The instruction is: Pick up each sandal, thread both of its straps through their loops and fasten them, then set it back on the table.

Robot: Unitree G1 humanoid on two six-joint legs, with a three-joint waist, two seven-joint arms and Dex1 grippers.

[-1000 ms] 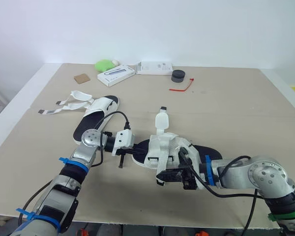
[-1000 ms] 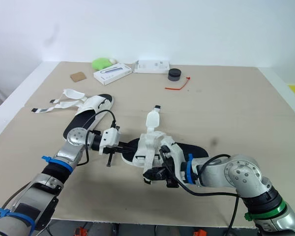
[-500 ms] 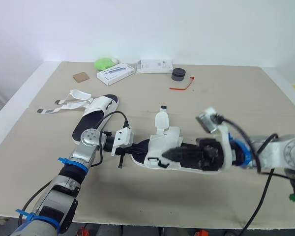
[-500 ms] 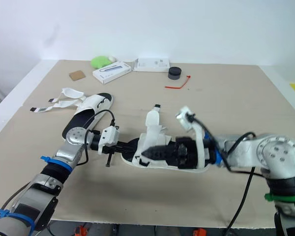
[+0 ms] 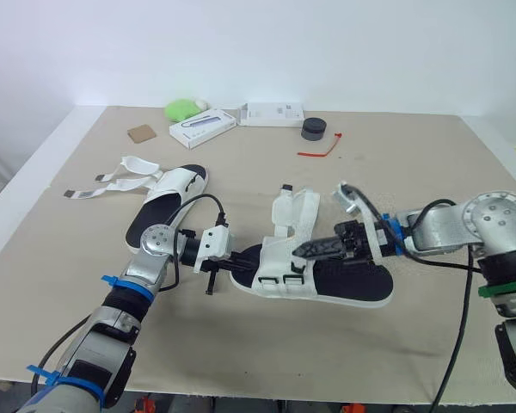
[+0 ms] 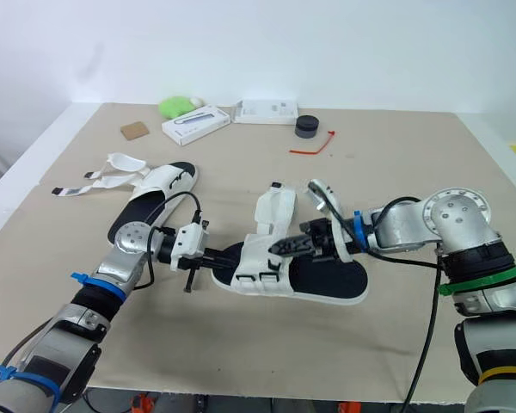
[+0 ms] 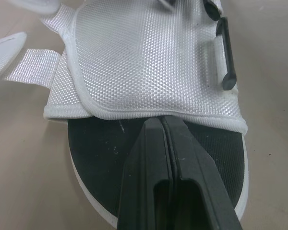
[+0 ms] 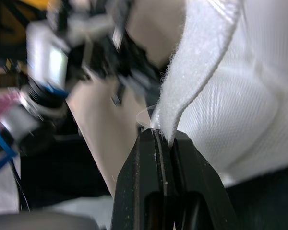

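The right claw [image 8: 162, 135] was pinched tight on a fuzzy white strap [image 8: 197, 57]. The right wrist view had the fleecy edge running down between the two black fingers, where the head views gave just a dark tip against the white of the shoe. The left claw [image 7: 162, 120] was closed too, fingers pressed flat together, tips touching the hem of the coarse woven white upper [image 7: 144, 62] above the smooth black footbed [image 7: 96, 143]. Whether any fabric sat between them I could not tell. From the head, the near sandal [image 5: 353, 282] sat on the bench [image 5: 413, 189] between the two claws — the left at one end, the right reaching in over the footbed from the other. The far sandal [image 5: 170, 191] lay well apart toward the left rear, thin straps splayed loose — black sole, white rim.
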